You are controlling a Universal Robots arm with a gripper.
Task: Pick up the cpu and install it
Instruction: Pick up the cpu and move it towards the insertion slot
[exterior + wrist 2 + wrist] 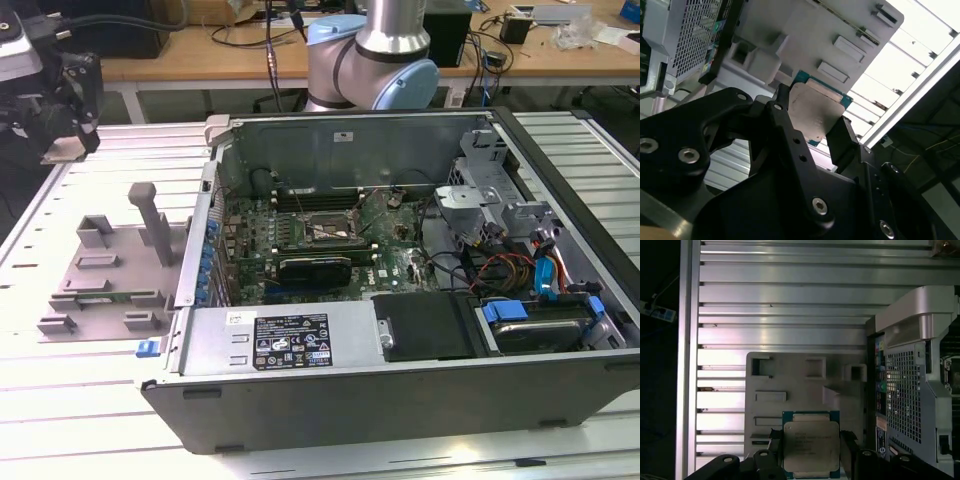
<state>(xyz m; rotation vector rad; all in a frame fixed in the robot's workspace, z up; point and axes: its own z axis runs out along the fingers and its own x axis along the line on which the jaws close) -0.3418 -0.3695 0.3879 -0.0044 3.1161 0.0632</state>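
The gripper [811,460] clamps its two black fingers [774,452] on opposite edges of the cpu [811,446], probably to keep it level, in the air near the grey fixture tray [100,270], well apart from the motherboard socket [325,228] in the exterior view's middle.

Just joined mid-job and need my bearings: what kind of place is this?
Probably a robotics lab bench for PC assembly: an open computer case on a slatted aluminium table, a grey parts fixture, and cluttered desks behind.
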